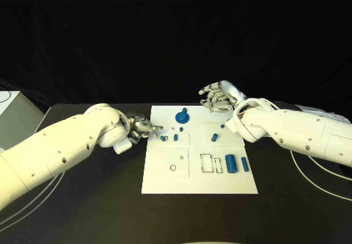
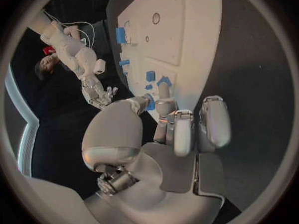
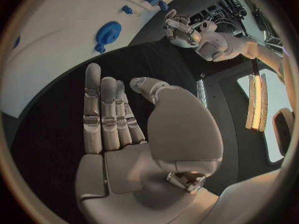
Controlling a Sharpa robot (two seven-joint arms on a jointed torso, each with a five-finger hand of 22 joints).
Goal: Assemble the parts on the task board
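Head view, task board (image 1: 165,175): we log a white plate at the middle of the black table (image 1: 88,208), with outlined recesses on its surface.
Head view, parts: we count a blue round disc part (image 1: 181,118) near the board's far edge, a small blue peg (image 1: 213,136) right of centre, two upright blue cylinders (image 1: 231,163) near the right edge, and small blue pieces (image 1: 177,136) by the left hand's fingertips.
Head view, left hand (image 1: 139,127): we see it at the board's left edge, fingertips drawn together towards the small pieces; we cannot tell from here whether it grips one.
Head view, right hand (image 1: 220,97): raised beyond the board's far right corner, fingers apart, holding nothing.
Left wrist view, left hand (image 2: 177,129): we note thumb and a finger converging on a small blue part (image 2: 150,103) at the board's edge (image 2: 187,45); no contact is made, the fingers being still above it.
Right wrist view, right hand (image 3: 134,134): part open, fingers bent side by side, thumb apart, nothing in the palm; it sits over the dark table, off the board.
Right wrist view, disc part (image 3: 107,34): we record it lying on the board.
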